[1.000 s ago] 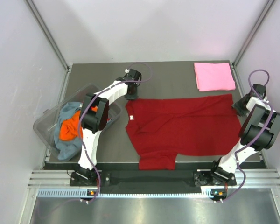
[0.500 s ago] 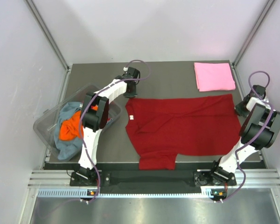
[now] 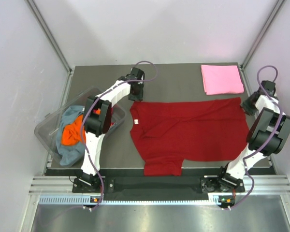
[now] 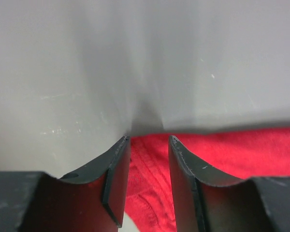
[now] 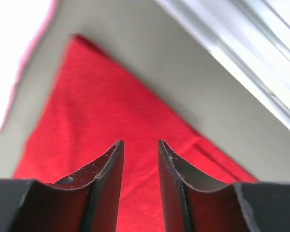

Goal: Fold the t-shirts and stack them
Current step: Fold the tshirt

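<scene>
The right arm has shifted a little toward the far side over the last second, while the dark red t-shirt (image 3: 193,128) has kept its place.

From above, it lies spread on the bench (image 3: 179,77), one sleeve folded in across its chest. The left end effector (image 3: 137,96) sits at its far left corner and the right end effector (image 3: 248,105) at its far right corner. A folded pink t-shirt (image 3: 221,79) rests just beyond the right one. Well to the left of the left one, a clear tub (image 3: 48,126) holds an orange shirt (image 3: 70,134) and a grey-blue shirt (image 3: 70,150).

On the left wrist view, the left end effector (image 4: 149,140) is released: red cloth (image 4: 232,145) shows through the gap, with nothing pinched and bare bench (image 4: 87,72) ahead.

On the right wrist view, the right end effector (image 5: 139,144) is likewise released above the shirt's corner (image 5: 96,106), with the pink cloth (image 5: 14,48) ahead to its left.

Risks, as I judge them: a shallow pinch at either corner could slip out mid-fold. Uneven lifts would skew the crease. The right arm could also drag the pink stack, which is close.
</scene>
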